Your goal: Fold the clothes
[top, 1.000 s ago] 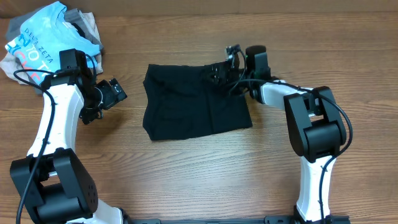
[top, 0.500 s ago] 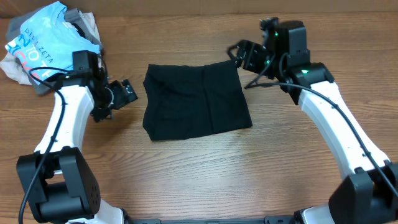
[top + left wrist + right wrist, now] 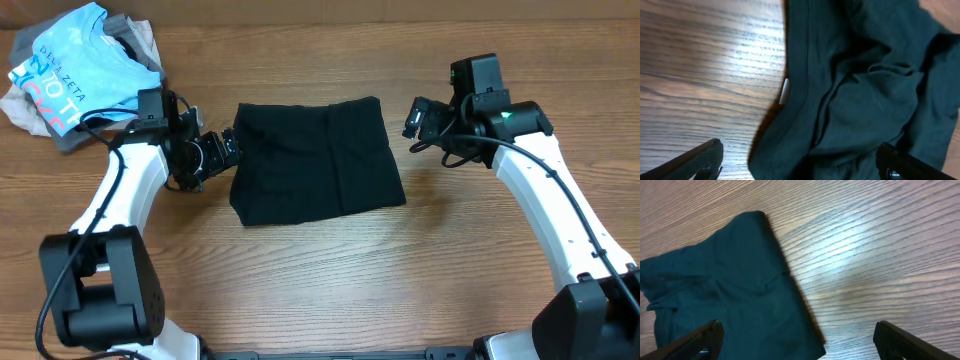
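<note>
TEXT | light blue tee [image 3: 75, 50]: small white capitals, I make out only an ending like "ZETA" | same tee, larger white letters below: "TO T" at most | same tee, red letters in the folds: unreadable to me | white label [image 3: 784, 91] at edge of black garment [image 3: 855, 100]: edge-on, no print I can read

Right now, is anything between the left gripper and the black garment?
Nothing visible. The left gripper stands open right at the left edge of the black garment. The left wrist view shows the garment's hem and folds and bare table to the left of it. The light blue tee lies behind the arm, off the path.
</note>
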